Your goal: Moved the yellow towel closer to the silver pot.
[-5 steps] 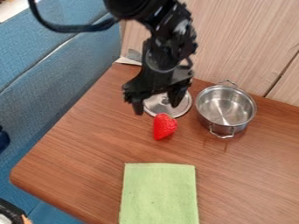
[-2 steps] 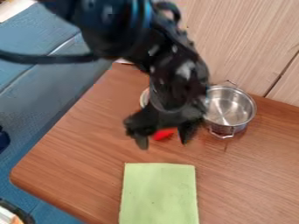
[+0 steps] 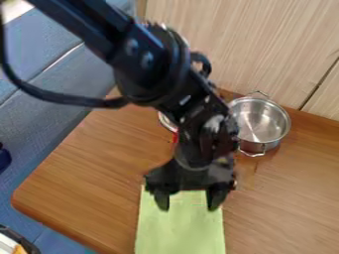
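The black gripper (image 3: 187,206) hangs over the upper part of the towel, its two fingers apart with nothing between them. Below it the yellow-green towel (image 3: 179,230) lies flat at the table's front, its top edge partly covered by the gripper. The silver pot (image 3: 259,121) stands upright at the back right, just right of the arm and up from the towel, with bare wood between pot and towel.
Behind the arm, a sliver of the metal lid (image 3: 166,122) and a bit of the red strawberry (image 3: 175,138) show. The wooden table (image 3: 86,178) has its rounded corner at the left, beside a blue seat (image 3: 39,124). A wooden wall stands behind the pot.
The gripper has come down the view, from near the lid and strawberry to over the towel's top part, and the arm now hides most of the strawberry. Towel and pot have not moved.
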You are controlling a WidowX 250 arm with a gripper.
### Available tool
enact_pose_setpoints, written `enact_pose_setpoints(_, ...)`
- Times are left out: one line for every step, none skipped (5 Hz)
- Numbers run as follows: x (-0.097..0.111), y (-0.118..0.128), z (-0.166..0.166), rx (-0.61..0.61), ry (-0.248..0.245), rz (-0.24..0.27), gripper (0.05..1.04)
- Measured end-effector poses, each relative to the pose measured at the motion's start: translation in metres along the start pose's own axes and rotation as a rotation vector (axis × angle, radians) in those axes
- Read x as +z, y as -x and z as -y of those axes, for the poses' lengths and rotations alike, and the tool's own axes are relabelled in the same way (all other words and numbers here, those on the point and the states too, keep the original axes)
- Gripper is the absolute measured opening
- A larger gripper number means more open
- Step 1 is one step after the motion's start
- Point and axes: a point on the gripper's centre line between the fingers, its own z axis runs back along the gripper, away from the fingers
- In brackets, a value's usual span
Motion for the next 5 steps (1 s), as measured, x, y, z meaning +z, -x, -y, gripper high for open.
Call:
enact_pose_setpoints(-0.018,0.007,-0.018,0.008,-0.032,-0.044,1.001)
enact_pose_setpoints(-0.028,0.003,-0.02,0.002,-0.024,-0.071,1.001)
enact_pose_setpoints(-0.032,-0.005,-0.026,-0.005,-0.044,-0.058,1.001)
enact_pose_setpoints(-0.035,-0.022,-0.035,0.072,-0.056,-0.055,1.001)
enact_pose_setpoints(-0.038,-0.05,-0.053,0.17,-0.081,-0.037,1.0)
